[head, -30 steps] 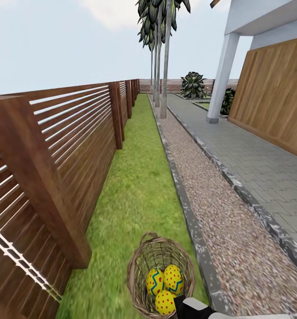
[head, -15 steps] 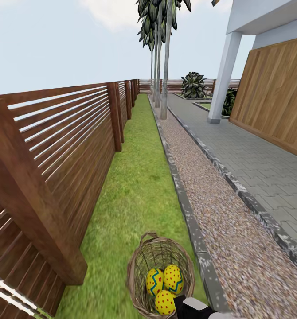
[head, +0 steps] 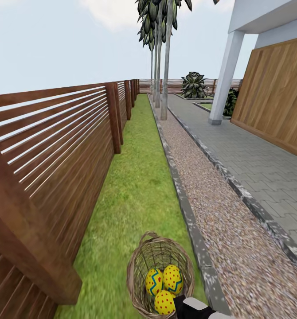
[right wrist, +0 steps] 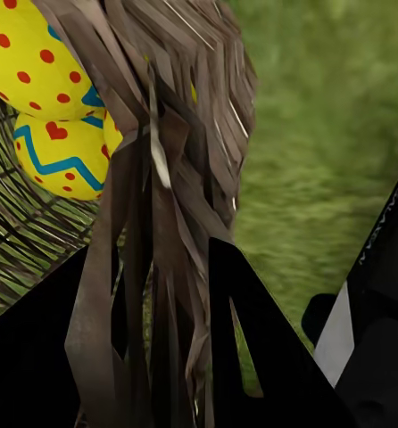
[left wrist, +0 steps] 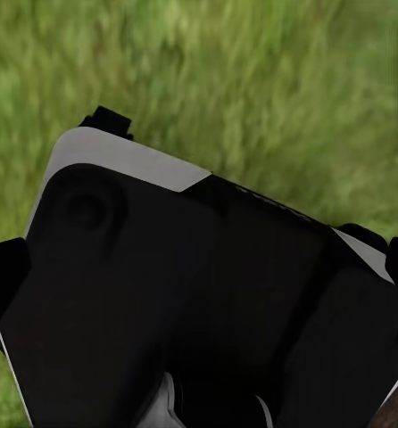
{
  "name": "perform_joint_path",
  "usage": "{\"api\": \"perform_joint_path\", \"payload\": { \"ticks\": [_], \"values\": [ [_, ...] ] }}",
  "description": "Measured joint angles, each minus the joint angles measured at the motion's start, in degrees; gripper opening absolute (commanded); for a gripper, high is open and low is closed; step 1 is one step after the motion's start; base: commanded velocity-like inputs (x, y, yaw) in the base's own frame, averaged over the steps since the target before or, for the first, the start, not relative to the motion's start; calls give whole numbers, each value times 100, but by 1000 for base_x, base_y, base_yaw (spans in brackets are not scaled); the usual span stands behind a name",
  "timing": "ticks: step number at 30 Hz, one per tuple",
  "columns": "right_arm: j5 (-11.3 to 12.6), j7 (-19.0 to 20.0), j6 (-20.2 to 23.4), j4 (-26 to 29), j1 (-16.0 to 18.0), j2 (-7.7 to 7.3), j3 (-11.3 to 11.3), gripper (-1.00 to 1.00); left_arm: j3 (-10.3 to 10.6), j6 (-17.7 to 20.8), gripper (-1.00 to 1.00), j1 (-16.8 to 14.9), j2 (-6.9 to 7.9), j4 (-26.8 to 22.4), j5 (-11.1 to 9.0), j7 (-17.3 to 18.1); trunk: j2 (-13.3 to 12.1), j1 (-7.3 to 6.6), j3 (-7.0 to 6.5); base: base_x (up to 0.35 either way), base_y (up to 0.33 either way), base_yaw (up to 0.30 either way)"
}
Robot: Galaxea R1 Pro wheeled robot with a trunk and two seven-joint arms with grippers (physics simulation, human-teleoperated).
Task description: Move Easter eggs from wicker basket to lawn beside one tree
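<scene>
The wicker basket [head: 159, 277] hangs low in the head view, over the lawn [head: 135, 186]. Three Easter eggs lie in it: a zigzag one [head: 154, 282], another zigzag one [head: 173, 278] and a dotted one [head: 164, 302]. My right gripper [right wrist: 154, 267] is shut on the basket's wicker rim [right wrist: 177, 160], with two eggs [right wrist: 38, 62] [right wrist: 61, 156] just beyond it. Part of my right arm [head: 193, 308] shows beside the basket. Tall grey tree trunks [head: 165, 84] stand far ahead by the kerb. My left gripper's fingers [left wrist: 3, 281] stand wide apart over grass, with my own black and white body between them.
A brown slatted fence [head: 55, 155] runs close along the left of the grass strip. A grey stone kerb [head: 179, 190], a gravel strip [head: 215, 208] and grey paving [head: 263, 164] lie to the right. A white pillar [head: 224, 79] and a wooden wall [head: 277, 97] stand beyond.
The whole view has advanced along the fence: the near post has slid lower left. The basket with its eggs and my right arm keep the same place in the picture.
</scene>
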State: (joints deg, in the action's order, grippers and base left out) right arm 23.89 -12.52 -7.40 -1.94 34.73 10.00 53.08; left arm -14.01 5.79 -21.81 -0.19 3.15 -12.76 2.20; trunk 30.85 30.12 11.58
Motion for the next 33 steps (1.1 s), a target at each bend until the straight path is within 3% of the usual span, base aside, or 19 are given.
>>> {"api": "perform_joint_path", "payload": {
  "ticks": [33],
  "values": [
    [7,-41,26,0,0,0,6,-100,0,0,100,0,0,0,0,0,0,0,0,325,0,0]
  ]
}}
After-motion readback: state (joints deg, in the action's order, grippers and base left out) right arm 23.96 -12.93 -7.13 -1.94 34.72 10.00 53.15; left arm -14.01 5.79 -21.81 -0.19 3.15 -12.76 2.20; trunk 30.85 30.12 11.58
